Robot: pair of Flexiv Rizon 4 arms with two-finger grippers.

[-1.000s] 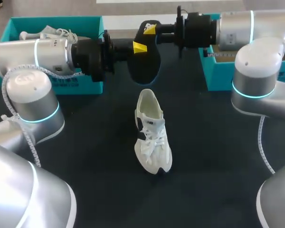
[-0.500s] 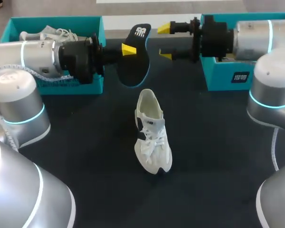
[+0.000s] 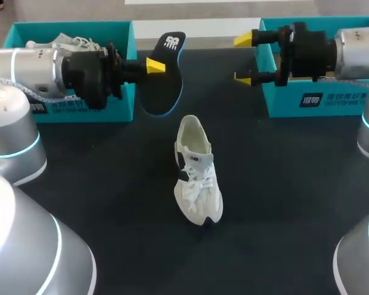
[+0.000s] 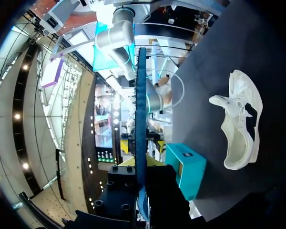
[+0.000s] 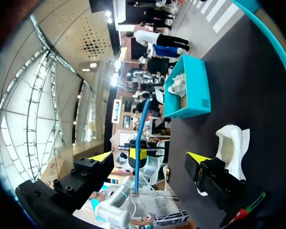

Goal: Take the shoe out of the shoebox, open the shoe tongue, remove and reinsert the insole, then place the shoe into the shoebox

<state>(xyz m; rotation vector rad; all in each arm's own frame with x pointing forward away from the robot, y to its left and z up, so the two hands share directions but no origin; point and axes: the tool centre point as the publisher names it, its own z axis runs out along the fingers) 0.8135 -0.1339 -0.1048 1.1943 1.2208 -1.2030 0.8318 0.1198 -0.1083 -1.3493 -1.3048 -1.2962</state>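
Head view: spare shoe (image 3: 71, 42) in left shoebox (image 3: 74, 26).

Bright, even light from above; pale shoe (image 3: 198, 175) clear against matte dark table (image 3: 111, 184).

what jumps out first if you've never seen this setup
The dark insole stands out most, held up in the air by the left gripper over the far middle of the table. Nearer the camera a white shoe sits on the dark tabletop, and the right gripper hangs open and empty beside the right teal shoebox.
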